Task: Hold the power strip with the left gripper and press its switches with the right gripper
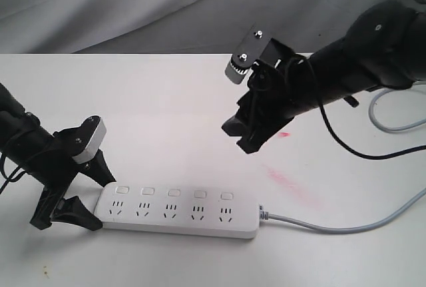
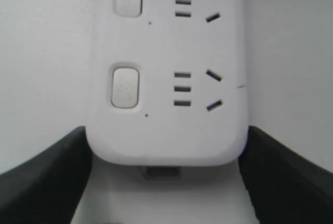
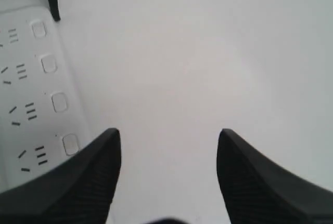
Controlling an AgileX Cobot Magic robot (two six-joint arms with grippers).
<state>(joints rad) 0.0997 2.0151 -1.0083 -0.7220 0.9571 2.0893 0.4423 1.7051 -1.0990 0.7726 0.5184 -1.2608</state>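
Observation:
The white power strip (image 1: 176, 210) lies flat near the table's front, its grey cord running off to the right. My left gripper (image 1: 106, 205) clasps its left end, one black finger pressed against each long side. The left wrist view shows that rounded end (image 2: 166, 78) wedged between the fingers (image 2: 57, 177). The switches (image 1: 174, 192) form a row along the strip's far edge, untouched; two show close up (image 2: 125, 86). My right gripper (image 1: 241, 137) hangs open in the air behind the strip's right half. Its view has bare table between the fingertips (image 3: 169, 130) and the strip (image 3: 31, 104) off to one side.
The grey cord (image 1: 333, 226) curves away to the right edge. A red smear (image 1: 286, 180) marks the table under the right arm. Another grey cable (image 1: 393, 124) loops at the far right. Grey cloth hangs behind the table's back edge.

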